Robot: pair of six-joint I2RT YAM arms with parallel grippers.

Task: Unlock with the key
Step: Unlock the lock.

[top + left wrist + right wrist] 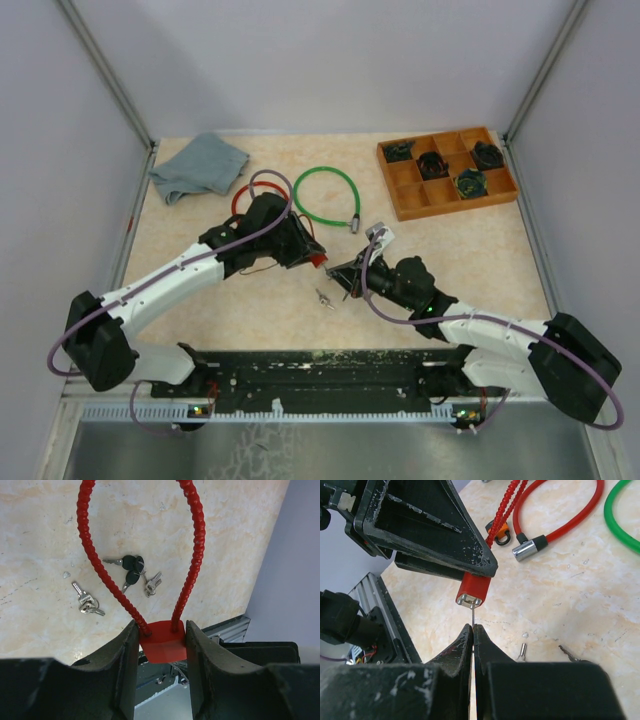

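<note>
The left gripper (161,632) clamps the red lock body (474,586) between its half-spread jaws. The right gripper (472,630) is pinched tight on a thin key (472,614), whose tip meets the lock's metal end just ahead of the fingertips. The step should go best with the blade kept in line with the lock, pushed fully in, then turned gently.

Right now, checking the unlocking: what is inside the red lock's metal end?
A key blade from the right hand meets the face of the red lock; anything inside is hidden.
</note>
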